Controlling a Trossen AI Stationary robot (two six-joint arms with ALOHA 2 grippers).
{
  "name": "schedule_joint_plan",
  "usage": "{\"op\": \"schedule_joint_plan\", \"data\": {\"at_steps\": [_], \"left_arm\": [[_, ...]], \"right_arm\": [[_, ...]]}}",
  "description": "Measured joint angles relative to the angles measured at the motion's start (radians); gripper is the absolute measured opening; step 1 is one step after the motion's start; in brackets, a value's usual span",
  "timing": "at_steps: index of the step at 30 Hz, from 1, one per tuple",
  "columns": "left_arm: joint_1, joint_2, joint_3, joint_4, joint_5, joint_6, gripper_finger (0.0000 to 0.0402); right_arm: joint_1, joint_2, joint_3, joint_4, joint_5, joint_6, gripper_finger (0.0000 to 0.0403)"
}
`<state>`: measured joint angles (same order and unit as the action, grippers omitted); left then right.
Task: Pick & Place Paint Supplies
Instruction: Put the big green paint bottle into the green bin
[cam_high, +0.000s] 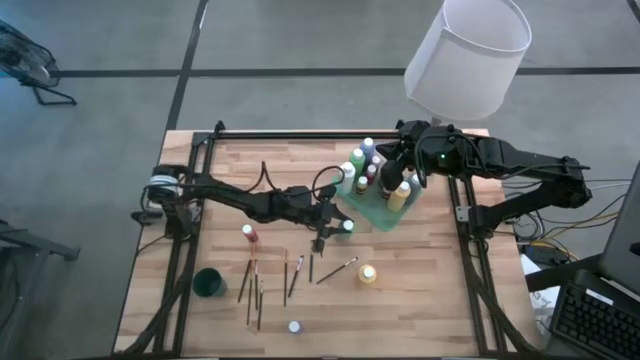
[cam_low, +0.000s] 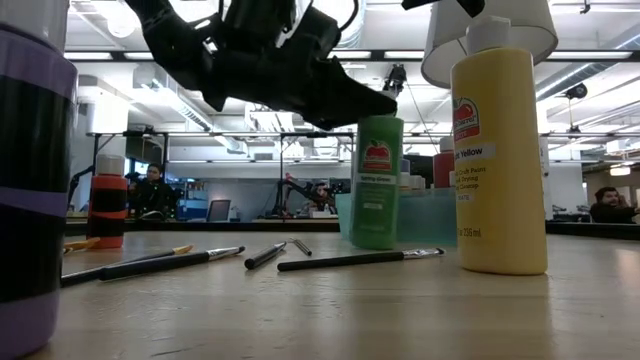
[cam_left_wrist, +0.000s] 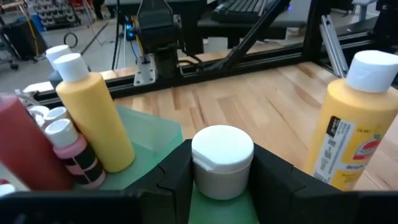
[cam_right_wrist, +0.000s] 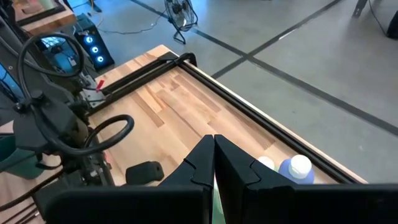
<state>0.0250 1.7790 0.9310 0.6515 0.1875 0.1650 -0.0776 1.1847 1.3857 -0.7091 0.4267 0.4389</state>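
Note:
A green paint bottle with a white cap stands upright by the near left corner of the translucent green tray. My left gripper reaches in from the table's left and is shut on it. The tray holds several bottles, among them a yellow one, a pink one and a red one. My right gripper hangs shut above the tray's far part and holds nothing. Brushes and a loose yellow bottle lie on the table nearer the front. My left gripper pinches the green bottle at its white cap and shoulder between its two fingers, one on each side. The fingers come almost level from the table's left. The bottle stays upright, its base at table height beside the tray.
A dark green cup stands near the front left, a red bottle left of centre, and a small white-capped bottle near the front edge. A white lampshade hangs over the far right. Black rails frame the table.

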Motion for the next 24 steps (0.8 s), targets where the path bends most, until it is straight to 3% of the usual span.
{"op": "schedule_joint_plan", "data": {"at_steps": [10,24], "left_arm": [[0.000,0.019,0.002,0.020,0.005,-0.006,0.0129],[0.000,0.018,0.000,0.011,0.005,-0.008,0.0161]], "right_arm": [[0.000,0.000,0.000,0.000,0.000,0.000,0.0008],[0.000,0.000,0.000,-0.001,0.000,-0.001,0.0008]]}}
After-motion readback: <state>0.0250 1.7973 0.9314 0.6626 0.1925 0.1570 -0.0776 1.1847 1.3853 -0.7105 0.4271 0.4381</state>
